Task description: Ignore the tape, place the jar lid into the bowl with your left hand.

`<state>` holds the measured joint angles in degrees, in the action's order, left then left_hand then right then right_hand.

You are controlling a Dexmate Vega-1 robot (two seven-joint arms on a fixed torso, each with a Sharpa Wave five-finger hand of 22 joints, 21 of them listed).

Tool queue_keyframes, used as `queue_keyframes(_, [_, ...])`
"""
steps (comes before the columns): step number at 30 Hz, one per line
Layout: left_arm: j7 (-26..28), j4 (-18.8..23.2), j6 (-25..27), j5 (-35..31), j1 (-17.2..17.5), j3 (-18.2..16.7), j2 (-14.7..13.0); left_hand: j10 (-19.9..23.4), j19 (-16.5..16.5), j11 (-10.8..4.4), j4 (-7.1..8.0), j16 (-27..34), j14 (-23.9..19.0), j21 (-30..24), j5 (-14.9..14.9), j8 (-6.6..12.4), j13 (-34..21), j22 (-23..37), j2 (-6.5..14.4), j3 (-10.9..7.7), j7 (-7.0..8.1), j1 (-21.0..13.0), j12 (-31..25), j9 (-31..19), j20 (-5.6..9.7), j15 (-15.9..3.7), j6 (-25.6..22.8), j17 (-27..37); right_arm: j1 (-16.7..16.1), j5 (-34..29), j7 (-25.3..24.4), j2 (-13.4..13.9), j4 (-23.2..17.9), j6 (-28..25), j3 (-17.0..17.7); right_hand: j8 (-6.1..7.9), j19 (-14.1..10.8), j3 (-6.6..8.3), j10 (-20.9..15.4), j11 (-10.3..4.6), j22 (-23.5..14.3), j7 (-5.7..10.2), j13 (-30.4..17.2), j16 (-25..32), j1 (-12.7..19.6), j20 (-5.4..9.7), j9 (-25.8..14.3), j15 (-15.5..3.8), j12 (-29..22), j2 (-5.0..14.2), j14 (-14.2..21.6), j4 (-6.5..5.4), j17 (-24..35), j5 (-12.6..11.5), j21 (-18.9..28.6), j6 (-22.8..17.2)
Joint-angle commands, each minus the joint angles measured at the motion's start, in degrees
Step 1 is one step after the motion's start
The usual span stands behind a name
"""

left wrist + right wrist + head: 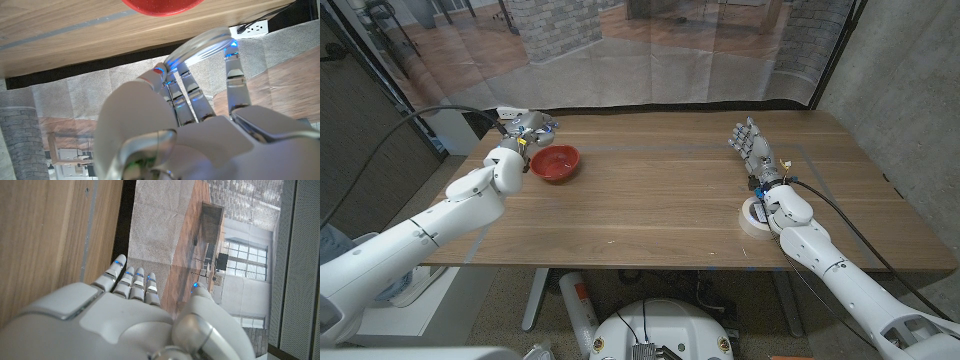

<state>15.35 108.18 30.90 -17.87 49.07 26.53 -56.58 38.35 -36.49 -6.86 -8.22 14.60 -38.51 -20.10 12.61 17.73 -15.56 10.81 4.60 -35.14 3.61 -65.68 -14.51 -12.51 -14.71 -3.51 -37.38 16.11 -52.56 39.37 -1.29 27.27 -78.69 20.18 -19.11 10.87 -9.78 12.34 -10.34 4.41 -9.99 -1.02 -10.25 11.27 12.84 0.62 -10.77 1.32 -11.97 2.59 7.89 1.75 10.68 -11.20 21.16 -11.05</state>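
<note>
Tape under right hand's wrist

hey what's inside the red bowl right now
Nothing visible inside the red bowl. The left hand holds the jar lid just behind it. The near wall hides part of the bowl's floor.

Even, soft daylight is falling across the wooden table, casting only faint shadows. Bright windows are glaring in the right wrist view, while both wrist views are blurring the nearest hand surfaces.
</note>
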Motion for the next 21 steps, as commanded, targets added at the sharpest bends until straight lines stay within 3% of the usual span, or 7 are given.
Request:
queue_keyframes(1, [-0.10,-1.90,-0.06,-0.45,-0.62,1.23,0.76,0.43,-0.24,-0.40,0.05,-0.15,0.00,-0.14,0.34,0.49,-0.12,0.18,0.02,-0.12,-0.17,-0.70,0.17,-0.14,9.92,-4.20,-0.66,0.28,-0.28,0.05,-0.42,0.11,-0.42,-0.15,0.19,0.36,-0.31,0.08,-0.32,0.07,-0.35,-0.14,-0.34,-0.21,0.34,0.00,-0.11,0.18,-0.02,0.20,0.17,0.25,0.13,0.12,-0.36,-0.48])
queue_keyframes(21, [-0.41,-5.27,-0.07,-1.29,-2.34,4.15,3.13,0.71,0.15,-0.53,0.05,-0.38,0.26,-0.10,0.34,0.57,-0.24,0.18,-0.02,-0.07,-0.06,-0.70,0.43,-0.08,10.00,-4.49,-0.91,0.45,-0.12,0.25,0.27,0.13,0.32,0.27,0.30,0.35,-0.49,0.03,-0.36,0.01,-0.36,-0.12,-0.34,-0.21,0.28,0.03,-0.11,0.07,-0.03,0.26,0.21,0.35,0.13,0.14,-0.82,-0.44])
